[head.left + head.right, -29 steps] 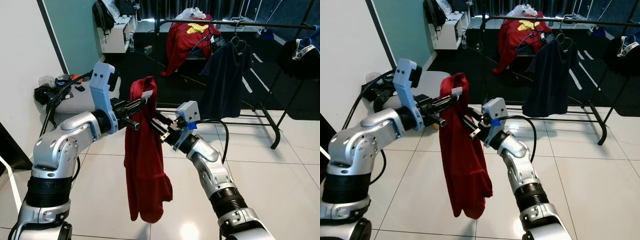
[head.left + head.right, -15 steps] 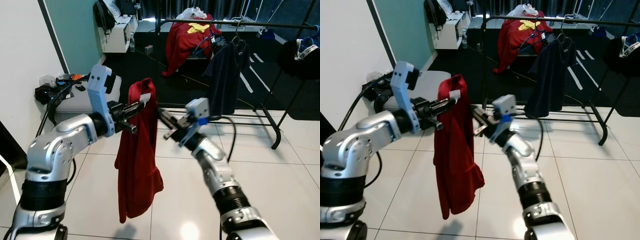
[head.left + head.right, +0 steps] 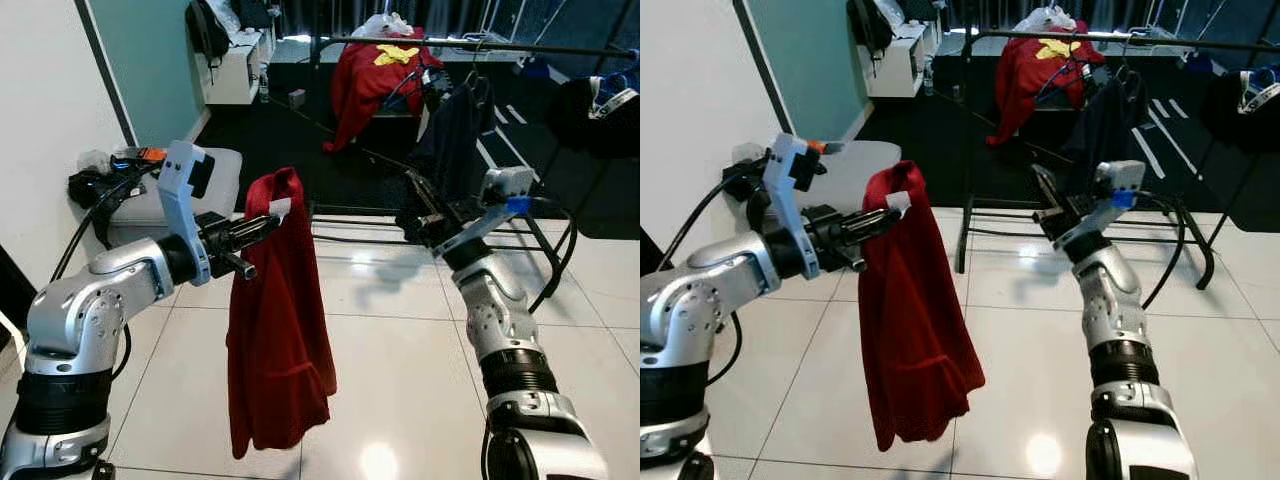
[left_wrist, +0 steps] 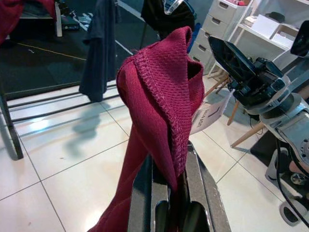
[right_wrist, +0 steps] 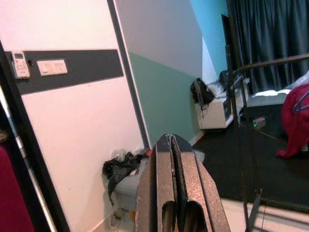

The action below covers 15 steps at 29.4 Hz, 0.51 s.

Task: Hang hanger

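A dark red garment hangs down from my left gripper, which is shut on its collar at chest height. In the left wrist view the red mesh collar is pinched between the black fingers. No hanger can be made out inside it. My right gripper is held out to the right of the garment, apart from it, fingers pressed together on nothing. Behind stands a black clothes rack with a navy shirt on a hanger; a red garment lies draped behind the rack.
A black garment hangs at the rack's right end. A grey case with black cables lies by the white wall on the left. A white shelf unit stands at the back left. White floor tiles lie between me and the rack.
My right gripper has drawn away from the red garment, swinging right toward the rack. The garment now hangs from the left gripper alone, and has shifted slightly left.
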{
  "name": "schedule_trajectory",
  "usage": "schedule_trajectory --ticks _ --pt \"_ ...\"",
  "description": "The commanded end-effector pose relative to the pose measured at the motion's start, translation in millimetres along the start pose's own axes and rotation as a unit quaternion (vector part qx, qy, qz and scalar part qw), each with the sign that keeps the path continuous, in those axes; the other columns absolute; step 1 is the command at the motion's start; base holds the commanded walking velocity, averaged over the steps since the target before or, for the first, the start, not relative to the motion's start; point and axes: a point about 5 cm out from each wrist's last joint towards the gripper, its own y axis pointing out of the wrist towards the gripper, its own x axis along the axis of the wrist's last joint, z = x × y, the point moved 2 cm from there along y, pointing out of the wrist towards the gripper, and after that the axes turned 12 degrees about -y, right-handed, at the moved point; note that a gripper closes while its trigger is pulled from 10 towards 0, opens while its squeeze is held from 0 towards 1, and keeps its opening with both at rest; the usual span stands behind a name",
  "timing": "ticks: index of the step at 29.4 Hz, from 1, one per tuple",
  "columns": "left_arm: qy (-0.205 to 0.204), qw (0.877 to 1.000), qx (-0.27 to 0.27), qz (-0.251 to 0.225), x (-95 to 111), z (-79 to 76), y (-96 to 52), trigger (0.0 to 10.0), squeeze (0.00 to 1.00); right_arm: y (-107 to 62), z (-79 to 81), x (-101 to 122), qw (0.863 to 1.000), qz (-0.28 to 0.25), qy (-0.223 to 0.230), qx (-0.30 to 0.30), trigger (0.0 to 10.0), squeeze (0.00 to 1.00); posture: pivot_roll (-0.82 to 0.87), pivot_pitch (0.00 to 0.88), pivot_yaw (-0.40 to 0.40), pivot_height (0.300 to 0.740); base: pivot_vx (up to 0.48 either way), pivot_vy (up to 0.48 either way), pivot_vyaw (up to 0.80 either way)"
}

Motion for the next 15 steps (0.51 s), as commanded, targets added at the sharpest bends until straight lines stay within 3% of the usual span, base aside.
schedule_trajectory --ticks 1,2,4,5,8,10,14,15 --pt "0.025 0.999 0.020 -0.002 4.3 2.8 -1.4 1.5 0.00 4.6 18.0 4.1 0.998 0.001 0.003 0.064 3.6 0.00 0.10 0.041 0.014 0.740 0.000 0.000 0.00" --pt "0.053 0.998 0.042 0.009 2.1 7.7 0.3 1.3 0.00 7.4 30.9 9.8 0.994 -0.005 0.003 0.107 10.0 0.00 0.10 0.039 0.016 0.740 0.000 0.000 0.00" --pt "0.073 0.996 0.055 0.017 0.4 11.0 1.2 1.3 0.00 8.9 39.3 13.5 0.991 -0.010 0.004 0.133 10.0 0.00 0.10 0.039 0.017 0.740 0.000 0.000 0.00" --pt "0.087 0.994 0.066 0.019 -0.9 14.2 2.6 0.0 0.00 10.3 49.2 17.1 0.986 -0.011 0.005 0.167 10.0 1.00 0.10 0.036 0.020 0.740 0.000 0.000 0.00" --pt "0.113 0.991 0.073 0.022 -2.7 16.6 4.4 0.0 0.00 11.8 64.4 22.3 0.974 -0.010 0.011 0.225 10.0 1.00 0.09 0.031 0.023 0.740 0.000 0.000 0.00" --pt "0.135 0.988 0.069 0.032 -5.9 15.6 4.8 0.0 0.00 11.7 69.2 21.2 0.965 0.019 0.009 0.261 10.0 1.00 0.09 0.026 0.025 0.740 0.000 0.000 0.00" --pt "0.138 0.988 0.055 0.032 -6.9 11.0 4.7 0.0 0.00 10.6 65.5 18.8 0.954 0.064 -0.017 0.291 10.0 1.00 0.09 0.019 0.027 0.740 0.000 0.000 0.00" --pt "0.139 0.989 0.047 0.032 -6.9 8.6 4.4 0.0 0.00 9.9 60.9 19.5 0.949 0.081 -0.030 0.303 10.0 0.96 0.09 0.019 0.027 0.740 0.000 0.000 0.00"
